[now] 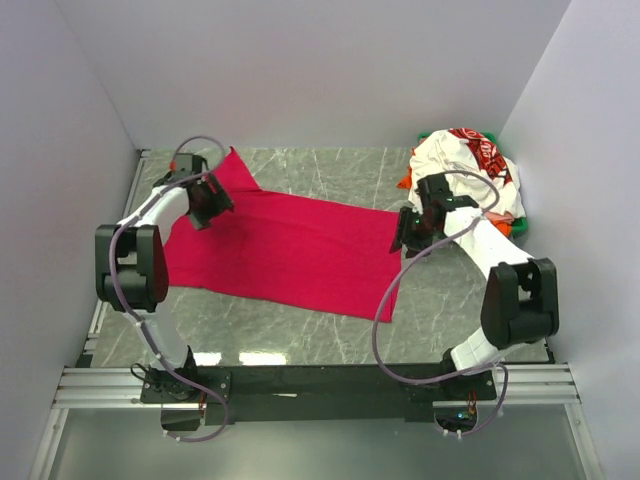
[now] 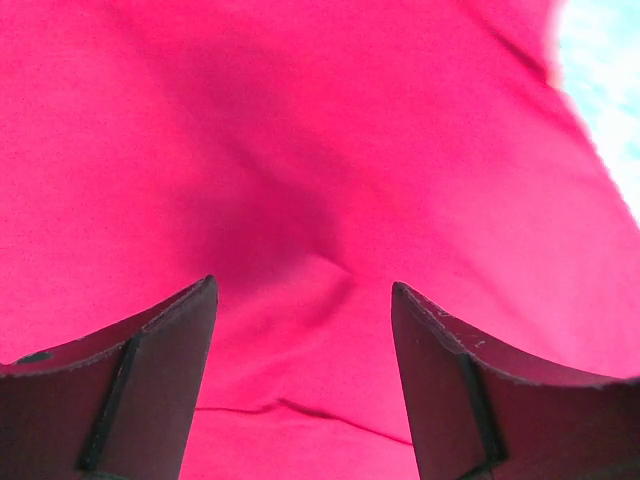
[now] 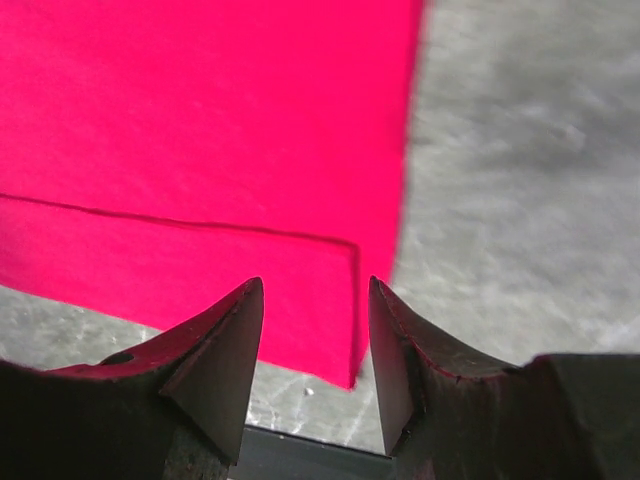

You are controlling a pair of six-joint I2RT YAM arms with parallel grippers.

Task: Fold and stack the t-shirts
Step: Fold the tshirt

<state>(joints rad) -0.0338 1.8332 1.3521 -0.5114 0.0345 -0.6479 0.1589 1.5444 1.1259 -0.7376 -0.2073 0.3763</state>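
I see one crimson cloth t-shirt [image 1: 290, 250] spread flat beneath my two pincers: left pincer [image 2: 303, 288] gapes above its left end, right pincer [image 3: 316, 284] (jaws parted) straddles its right corner.

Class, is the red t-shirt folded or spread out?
Partly folded: the red t-shirt lies flat, with one strip doubled over along an edge.

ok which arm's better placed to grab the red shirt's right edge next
Right, likely: the right end effector sits open over that edge of the crimson cloth t-shirt; the left end effector hovers over the opposite end.
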